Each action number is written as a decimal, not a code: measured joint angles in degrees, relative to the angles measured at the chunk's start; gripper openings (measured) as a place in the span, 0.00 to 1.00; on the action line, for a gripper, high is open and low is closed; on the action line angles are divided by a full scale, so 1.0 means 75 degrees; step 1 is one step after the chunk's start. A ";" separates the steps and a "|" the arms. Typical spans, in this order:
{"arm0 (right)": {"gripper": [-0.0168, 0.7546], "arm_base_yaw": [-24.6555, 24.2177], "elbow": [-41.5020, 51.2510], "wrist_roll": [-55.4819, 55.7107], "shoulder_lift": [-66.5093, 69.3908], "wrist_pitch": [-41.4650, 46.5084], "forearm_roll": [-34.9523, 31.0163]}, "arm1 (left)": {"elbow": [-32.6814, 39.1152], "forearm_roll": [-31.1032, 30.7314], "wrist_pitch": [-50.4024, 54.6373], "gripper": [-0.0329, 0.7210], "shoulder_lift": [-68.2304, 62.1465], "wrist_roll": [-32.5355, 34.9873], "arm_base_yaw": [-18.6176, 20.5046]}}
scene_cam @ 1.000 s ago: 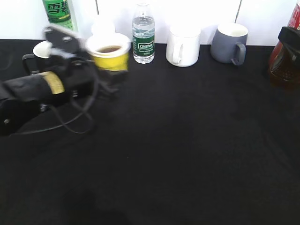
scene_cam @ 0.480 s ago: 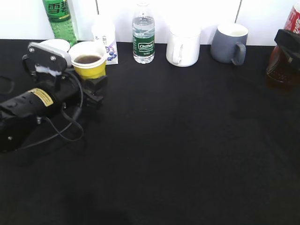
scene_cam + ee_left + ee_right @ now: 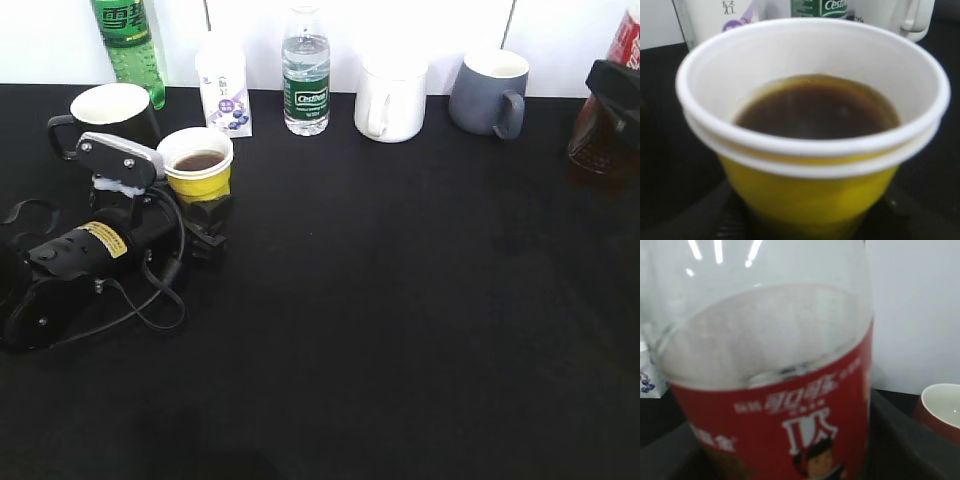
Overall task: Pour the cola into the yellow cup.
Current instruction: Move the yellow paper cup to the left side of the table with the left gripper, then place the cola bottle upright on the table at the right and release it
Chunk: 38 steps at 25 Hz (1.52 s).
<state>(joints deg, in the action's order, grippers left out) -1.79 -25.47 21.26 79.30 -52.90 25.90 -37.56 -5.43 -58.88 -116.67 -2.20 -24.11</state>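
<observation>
yellow cup (cola inside) gripped in left pincer; right pincer clamps the cola; pour looks done; next, set both on the surface.

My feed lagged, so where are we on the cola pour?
The pour looks done: the yellow cup holds dark liquid, plain in the left wrist view. In hand: the left end effector grips the cup low by the black mug; the right end effector holds the cola upright at the far right. Left: releasing both, it seems.
</observation>
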 joint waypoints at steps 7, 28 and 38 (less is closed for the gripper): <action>0.67 0.0000 0.0000 0.0055 0.0000 -0.0065 0.0000 | 0.0009 0.0144 0.0074 0.74 0.0000 -0.0127 0.0000; 0.67 0.0000 -0.0289 -0.1113 0.3681 -0.2642 -0.1541 | 0.3013 -0.0130 0.0336 0.79 0.4018 -0.0721 0.0000; 0.88 0.0000 0.0101 -0.1202 0.2949 -0.0927 -0.1522 | 0.3035 -0.0437 0.1830 0.79 0.5734 -0.0850 0.0000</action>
<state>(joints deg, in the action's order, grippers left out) -1.79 -24.71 12.25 101.42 -59.86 14.48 -14.80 -8.71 -45.16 -73.66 -8.58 -24.11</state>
